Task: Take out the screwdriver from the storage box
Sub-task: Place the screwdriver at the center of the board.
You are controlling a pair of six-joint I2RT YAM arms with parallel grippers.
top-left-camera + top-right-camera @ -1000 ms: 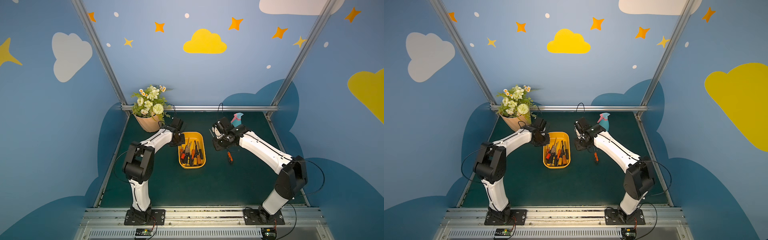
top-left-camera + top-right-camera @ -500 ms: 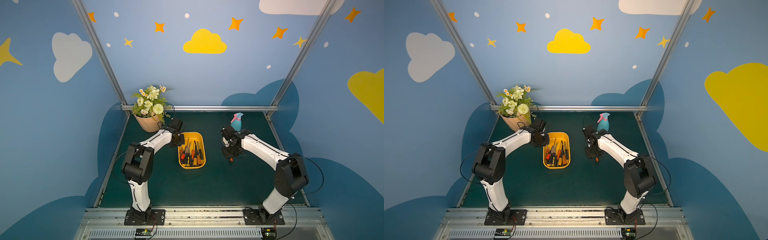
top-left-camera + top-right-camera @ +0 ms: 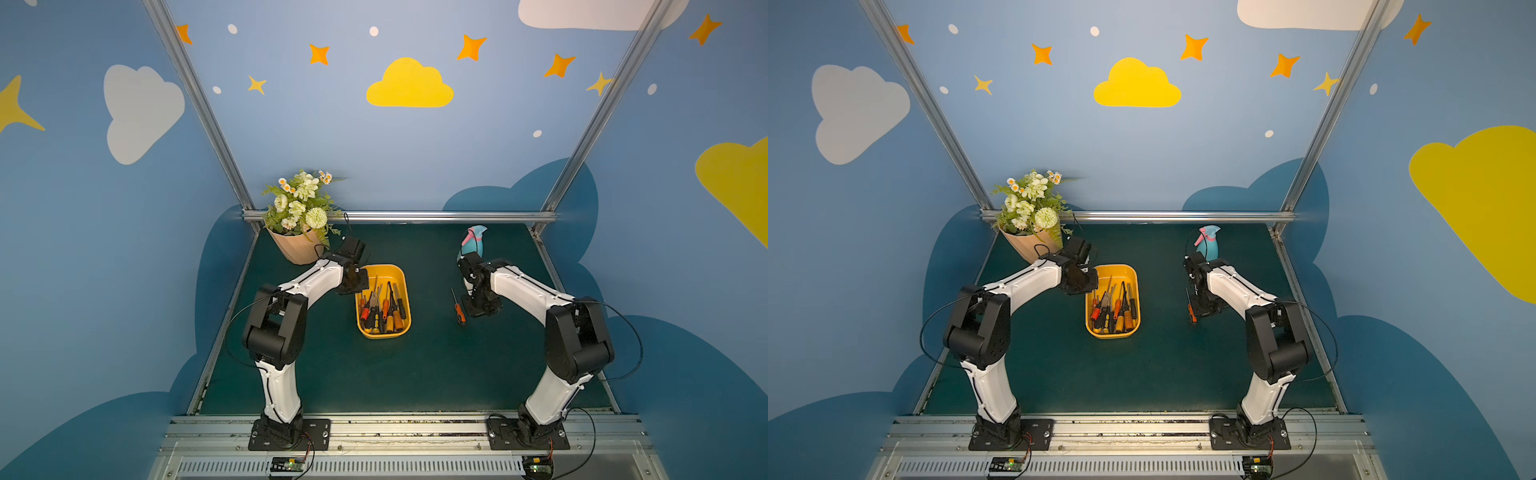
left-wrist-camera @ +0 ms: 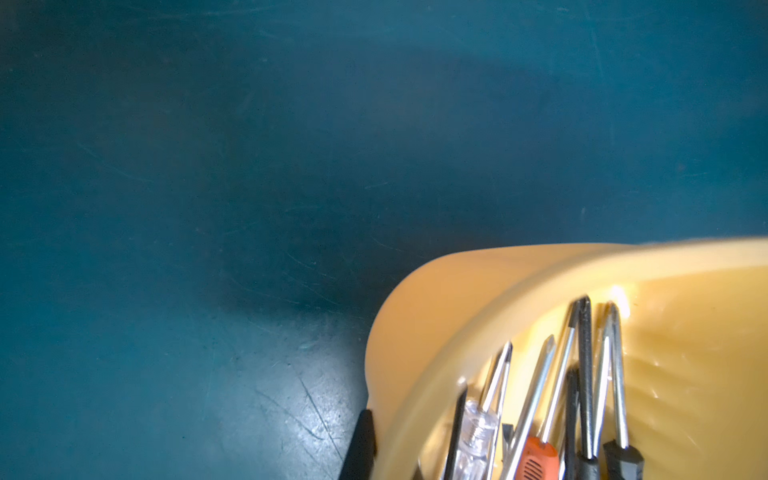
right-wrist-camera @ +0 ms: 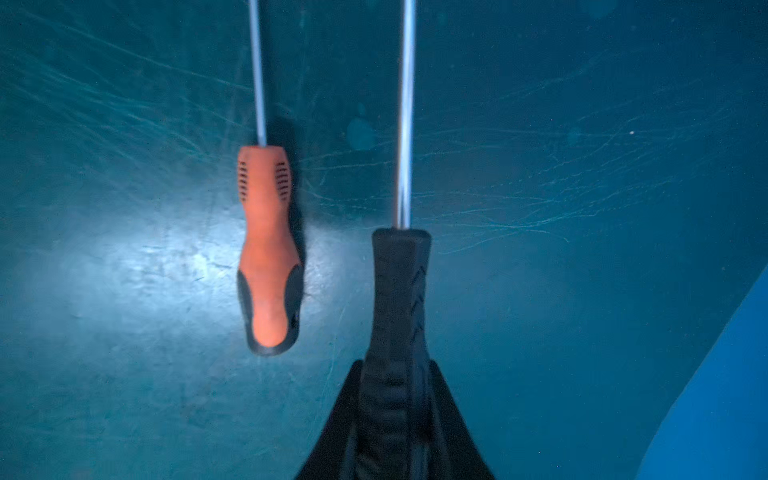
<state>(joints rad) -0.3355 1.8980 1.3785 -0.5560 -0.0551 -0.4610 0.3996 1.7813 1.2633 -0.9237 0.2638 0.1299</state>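
The yellow storage box (image 3: 384, 333) (image 3: 1113, 335) stands mid-mat with several screwdrivers (image 3: 384, 309) lying in it. My left gripper (image 3: 354, 283) (image 4: 409, 440) is shut on the box's far left rim, one finger outside the wall and one inside. In the right wrist view my right gripper (image 5: 395, 395) is shut on a black-handled screwdriver (image 5: 399, 291), held low over the mat. An orange-handled screwdriver (image 5: 268, 249) (image 3: 457, 310) lies on the mat parallel to it, just left of my right gripper (image 3: 482, 308). In both top views the gripper hides the black screwdriver.
A peach flowerpot (image 3: 297, 251) with flowers stands at the back left, just behind my left wrist. A blue spray bottle (image 3: 473, 241) stands at the back right, behind my right arm. A metal rail (image 3: 415, 216) closes the back edge.
My right arm has swung right, away from the box, and come down beside the orange screwdriver with the black one in its grip. The left arm has stayed put.
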